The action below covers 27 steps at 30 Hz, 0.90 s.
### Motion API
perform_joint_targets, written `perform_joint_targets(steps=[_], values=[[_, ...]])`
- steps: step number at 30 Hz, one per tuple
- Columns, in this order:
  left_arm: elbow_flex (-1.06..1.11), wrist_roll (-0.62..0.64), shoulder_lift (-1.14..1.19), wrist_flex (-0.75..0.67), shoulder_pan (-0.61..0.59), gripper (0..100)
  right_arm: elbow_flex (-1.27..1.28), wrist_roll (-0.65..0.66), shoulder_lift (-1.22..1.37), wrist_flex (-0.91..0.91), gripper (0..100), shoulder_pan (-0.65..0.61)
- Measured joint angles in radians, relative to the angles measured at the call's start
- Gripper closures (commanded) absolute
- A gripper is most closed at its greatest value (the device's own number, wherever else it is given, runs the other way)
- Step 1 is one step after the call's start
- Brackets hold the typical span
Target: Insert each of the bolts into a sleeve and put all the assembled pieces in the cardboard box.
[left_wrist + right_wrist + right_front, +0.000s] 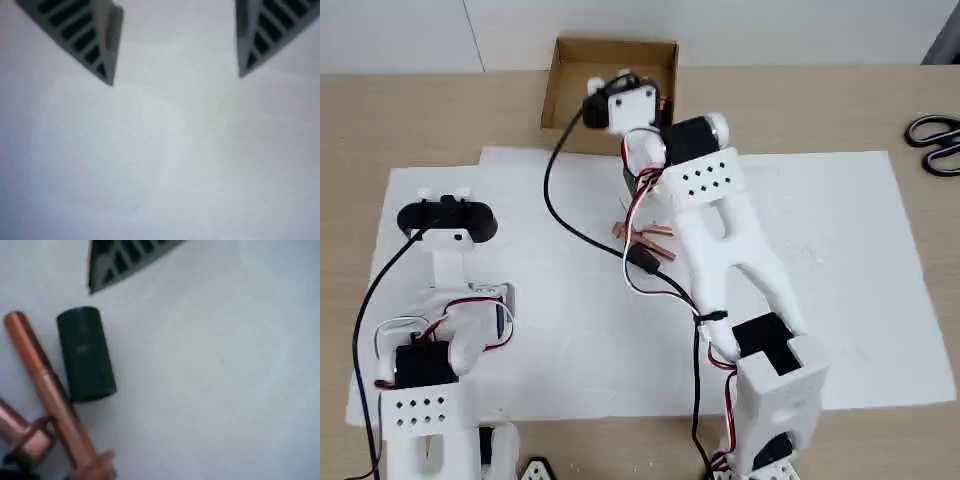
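Several copper bolts (647,240) lie in a loose pile on the white paper (840,260) at mid-table. My right gripper (638,185) hangs just beyond that pile, between it and the cardboard box (560,85) at the back. In the right wrist view a black sleeve (86,355) lies flat beside a long copper bolt (50,395), with a second bolt (20,435) at the picture's edge. One fingertip (107,275) hovers close to the sleeve and nothing is held. My left gripper (175,77) stands open over bare paper, near the sheet's left end (445,215).
Scissors (935,140) lie on the wooden table at the far right. Black and red cables (570,225) trail across the paper between the arms. The right half of the sheet has free room.
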Motion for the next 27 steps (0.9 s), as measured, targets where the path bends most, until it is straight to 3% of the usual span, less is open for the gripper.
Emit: perform_joint_targets(steps=[9, 13, 18, 27], values=[[0.0, 0.0, 0.0, 0.0, 0.0, 85, 0.101, 0.0, 0.006, -0.063, 84.3, -0.089], [0.0, 0.0, 0.0, 0.0, 0.0, 85, 0.101, 0.117, 0.051, -0.057, 78.2, -0.12], [0.0, 0.0, 0.0, 0.0, 0.0, 85, 0.101, 0.203, 0.129, -0.051, 77.5, -0.138], [0.0, 0.0, 0.0, 0.0, 0.0, 85, 0.101, 0.238, 0.219, -0.051, 77.5, -0.138]])
